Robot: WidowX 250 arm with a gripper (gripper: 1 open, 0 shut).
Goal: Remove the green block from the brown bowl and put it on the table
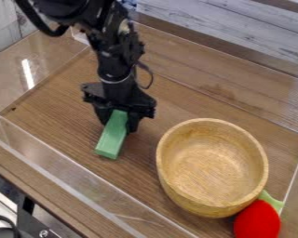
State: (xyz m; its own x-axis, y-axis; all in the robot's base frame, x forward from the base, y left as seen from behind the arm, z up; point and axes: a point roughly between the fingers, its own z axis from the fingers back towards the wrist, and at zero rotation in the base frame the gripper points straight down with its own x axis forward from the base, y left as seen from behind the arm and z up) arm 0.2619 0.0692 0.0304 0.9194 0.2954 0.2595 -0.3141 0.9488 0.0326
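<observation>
Camera view: end effector clamped on green block, left of bowl; tilted, it may topple when released.

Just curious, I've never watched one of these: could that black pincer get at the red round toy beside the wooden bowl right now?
Probably not yet: the pincer is shut on the flat light green block, and the round tan wooden bowl lies between it and the red round toy.

green block: tilted, outside bowl | brown bowl: upright on table
</observation>
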